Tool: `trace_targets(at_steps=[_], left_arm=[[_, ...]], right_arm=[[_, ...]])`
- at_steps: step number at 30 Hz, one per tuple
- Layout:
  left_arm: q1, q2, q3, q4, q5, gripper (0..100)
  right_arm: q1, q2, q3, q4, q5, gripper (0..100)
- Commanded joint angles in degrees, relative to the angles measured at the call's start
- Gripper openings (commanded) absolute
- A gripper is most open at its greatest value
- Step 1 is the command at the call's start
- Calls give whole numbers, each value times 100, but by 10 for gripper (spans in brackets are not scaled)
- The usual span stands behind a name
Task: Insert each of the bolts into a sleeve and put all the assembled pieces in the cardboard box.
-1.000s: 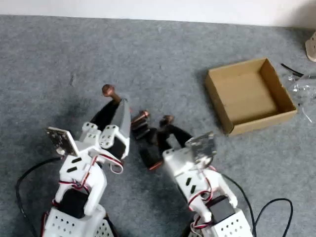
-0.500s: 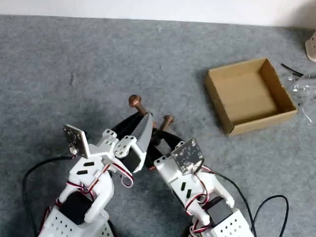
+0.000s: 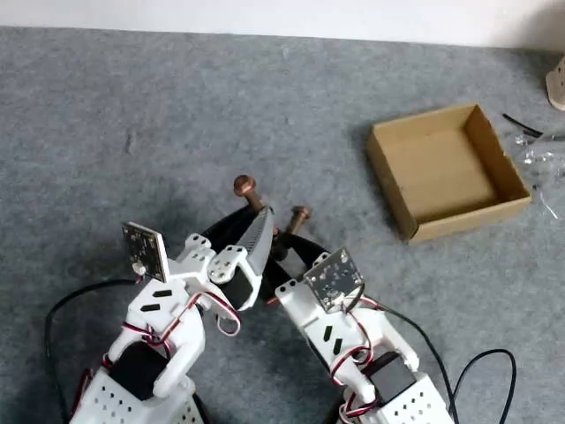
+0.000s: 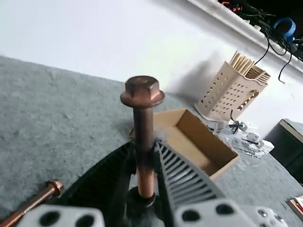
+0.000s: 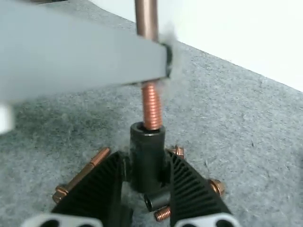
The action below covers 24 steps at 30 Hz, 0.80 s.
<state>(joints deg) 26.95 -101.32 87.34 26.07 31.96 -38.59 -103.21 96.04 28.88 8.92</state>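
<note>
My left gripper (image 3: 258,226) (image 4: 145,144) is shut on the shaft of a copper bolt (image 3: 246,188) (image 4: 142,123), which it holds head up. My right gripper (image 3: 281,248) (image 5: 147,163) is shut on a black sleeve (image 5: 147,150), upright just under the bolt. The bolt's threaded end (image 5: 152,108) reaches into the sleeve's top opening. The sleeve's rim (image 4: 140,198) sits at the bolt's lower end. The open cardboard box (image 3: 469,221) (image 4: 214,152) stands to the right with nothing in it.
Loose bolts lie on the grey carpet around the grippers: one (image 3: 298,215) beside the right gripper and others (image 5: 83,172) (image 5: 215,186) (image 4: 34,202). Clear plastic bags (image 3: 538,157) lie beyond the box, and a perforated holder (image 4: 231,91) stands by the wall.
The left arm has carried the bolt to the right, over the sleeve. The right arm has swung in under it. In the last half second little has moved.
</note>
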Motion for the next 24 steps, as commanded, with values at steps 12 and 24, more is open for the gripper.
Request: trace_targets(at_steps=[12, 24], left_arm=[[145, -31, -127, 756, -18, 5], [92, -31, -136, 800, -26, 19]], right_arm=[[-22, -119, 848, -127, 70, 5], [127, -119, 848, -136, 70, 5]])
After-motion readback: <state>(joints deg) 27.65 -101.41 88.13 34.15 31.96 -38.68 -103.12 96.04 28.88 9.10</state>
